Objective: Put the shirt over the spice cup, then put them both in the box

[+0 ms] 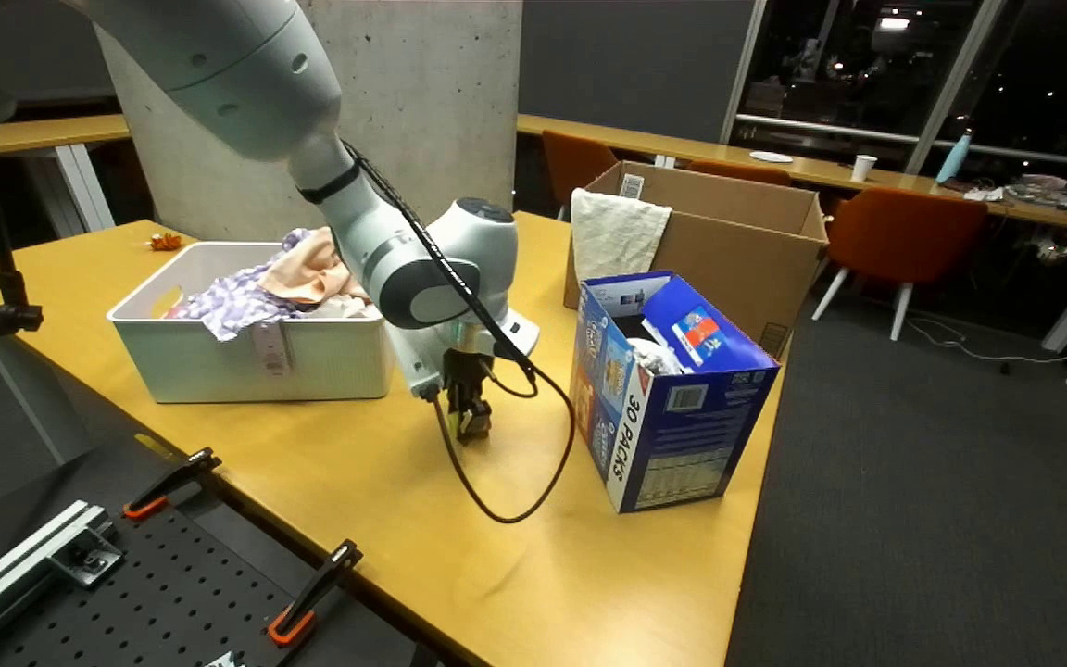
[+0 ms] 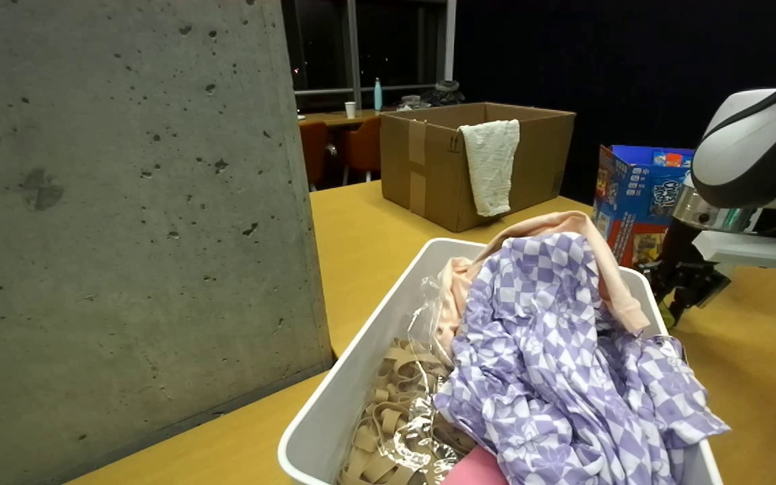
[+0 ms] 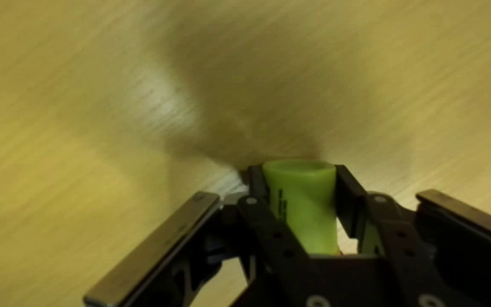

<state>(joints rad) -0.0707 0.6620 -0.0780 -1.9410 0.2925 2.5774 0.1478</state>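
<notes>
Wrist view: my black two-fingered gripper (image 3: 299,175) clamps the cylindrical, yellow-green, plastic-looking cup (image 3: 303,204), presumably light, rigid; pinch its sides.

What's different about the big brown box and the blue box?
The brown box is bigger than the blue box. The brown box is mostly plain; the blue box has printed words and pictures. A pale cloth hangs over the brown box's side; none hangs over the blue box. Both stand on the table, open at the top.
</notes>
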